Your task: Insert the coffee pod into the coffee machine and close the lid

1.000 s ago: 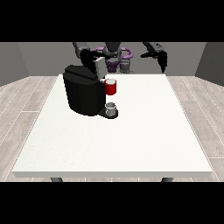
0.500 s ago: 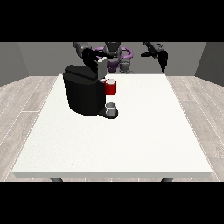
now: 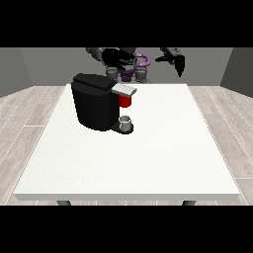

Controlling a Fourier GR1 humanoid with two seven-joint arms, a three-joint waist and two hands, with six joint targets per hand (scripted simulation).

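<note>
A black coffee machine (image 3: pixel 97 101) is seen on the large white table (image 3: pixel 148 158), set toward ten o'clock from the table's middle. A grey lid (image 3: pixel 124 89) is carried at its top, on the side at three o'clock, and a red thing at the machine (image 3: pixel 125 101) is seen just beneath that lid. On the machine's base, directly below the red thing, a small grey thing (image 3: pixel 126 122) is seen standing; whether it is the coffee pod cannot be told from this view.

The robot is found at twelve o'clock, behind the table's far edge. The hand at the view's left (image 3: pixel 116 58) is held above the far edge, just beyond the machine's top and apart from it; its fingers are spread and nothing is seen held in them. The hand at the view's right (image 3: pixel 176 60) is raised at about two o'clock from the machine, well apart from it and above the table's far edge. Its fingers are pointed downward, fairly straight, and no object is seen between them. Neither hand is seen touching the machine, the lid or the table.
</note>
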